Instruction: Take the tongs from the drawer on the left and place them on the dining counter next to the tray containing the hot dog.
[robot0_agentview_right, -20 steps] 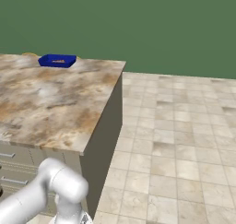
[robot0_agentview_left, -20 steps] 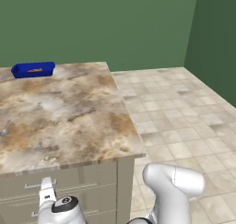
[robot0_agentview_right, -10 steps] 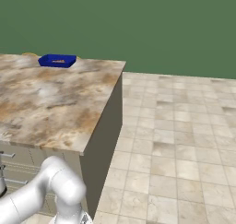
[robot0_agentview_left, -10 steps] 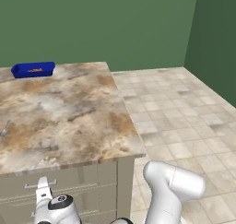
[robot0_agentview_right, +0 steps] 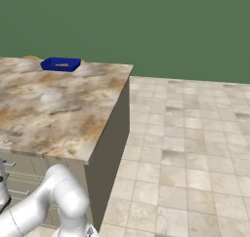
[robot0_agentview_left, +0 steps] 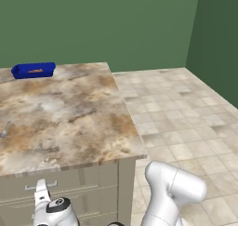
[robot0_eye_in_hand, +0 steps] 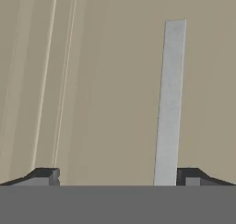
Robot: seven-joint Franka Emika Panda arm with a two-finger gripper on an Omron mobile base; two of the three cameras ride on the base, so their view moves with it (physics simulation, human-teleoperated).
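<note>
My gripper [robot0_eye_in_hand: 117, 177] is open and faces the beige front of the drawer [robot0_eye_in_hand: 106, 80], which is shut. The drawer's silver bar handle [robot0_eye_in_hand: 169, 103] stands between my fingertips, close to the right one [robot0_eye_in_hand: 190, 176]. From the left base view the hand [robot0_agentview_left: 42, 192] sits low against the drawer [robot0_agentview_left: 79, 181], under the edge of the dining counter [robot0_agentview_left: 69, 122]. The blue tray [robot0_agentview_left: 33, 70] with the hot dog [robot0_agentview_left: 35, 71] rests at the counter's far left corner, and both tray [robot0_agentview_right: 60, 64] and hot dog [robot0_agentview_right: 62, 64] also appear from the right. The tongs are hidden.
A like drawer [robot0_agentview_left: 88, 206] lies beneath the top one. A small grey object [robot0_agentview_left: 4, 129] lies at the counter's left edge. Tiled floor [robot0_agentview_left: 186, 113] stretches to the right, up to green walls [robot0_agentview_left: 116, 25]. My white arm [robot0_agentview_left: 172, 188] bends beside the counter's corner.
The hand has shifted slightly left along the drawer front and the elbow has swung with it. The gripper has stayed open. The tray has not moved.
</note>
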